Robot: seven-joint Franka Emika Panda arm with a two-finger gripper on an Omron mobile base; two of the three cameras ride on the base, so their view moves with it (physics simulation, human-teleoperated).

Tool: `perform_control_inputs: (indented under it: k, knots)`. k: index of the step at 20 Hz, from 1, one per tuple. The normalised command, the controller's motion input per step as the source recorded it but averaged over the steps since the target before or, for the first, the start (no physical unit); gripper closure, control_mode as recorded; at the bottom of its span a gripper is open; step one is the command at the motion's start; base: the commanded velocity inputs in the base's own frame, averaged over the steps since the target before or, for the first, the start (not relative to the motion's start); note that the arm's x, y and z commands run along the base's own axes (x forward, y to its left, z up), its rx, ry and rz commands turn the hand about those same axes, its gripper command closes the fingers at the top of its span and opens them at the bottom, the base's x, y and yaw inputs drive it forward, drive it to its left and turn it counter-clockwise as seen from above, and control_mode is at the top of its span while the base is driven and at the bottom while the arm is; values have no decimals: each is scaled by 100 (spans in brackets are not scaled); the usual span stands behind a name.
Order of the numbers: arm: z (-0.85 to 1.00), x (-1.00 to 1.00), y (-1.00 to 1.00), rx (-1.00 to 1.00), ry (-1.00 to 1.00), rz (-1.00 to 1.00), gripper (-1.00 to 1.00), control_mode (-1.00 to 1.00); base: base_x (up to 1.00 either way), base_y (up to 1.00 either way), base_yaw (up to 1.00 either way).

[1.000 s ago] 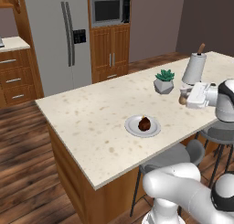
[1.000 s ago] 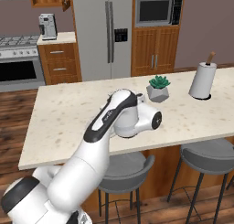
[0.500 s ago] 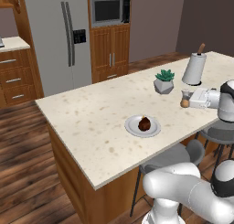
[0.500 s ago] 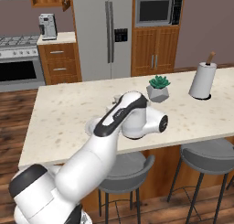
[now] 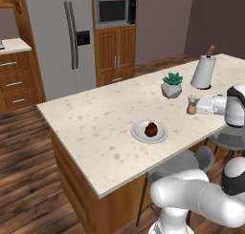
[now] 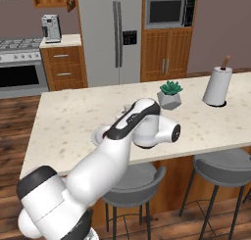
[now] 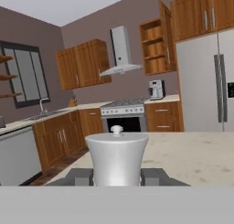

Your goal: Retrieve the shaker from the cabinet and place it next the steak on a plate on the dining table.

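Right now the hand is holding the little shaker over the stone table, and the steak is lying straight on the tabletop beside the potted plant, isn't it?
Not quite. The steak sits on the plate, well apart from the potted plant, as the left base view shows. The rest holds: the hand grips the shaker over the dining table.

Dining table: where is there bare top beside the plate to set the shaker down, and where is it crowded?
The dining table is bare left of the plate and between the plate and the gripper, which holds the shaker. The steak sits mid-plate. Crowded at the far right: potted plant, paper towel roll.
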Motion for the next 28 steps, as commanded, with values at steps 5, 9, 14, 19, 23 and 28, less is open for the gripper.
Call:
perform_control_inputs:
  k: [5,9,14,19,23,28]
  knots:
    - [-26,15,0,0,-4,2,100,-100,0,0,0]
    - [-28,23,0,0,-1,0,100,-100,0,0,0]
    - [-25,24,0,0,0,0,100,-100,0,0,0]
    - [-18,18,0,0,0,0,100,-100,0,0,0]
    - [-15,9,0,0,0,0,100,-100,0,0,0]
    - [-17,14,0,0,0,0,100,-100,0,0,0]
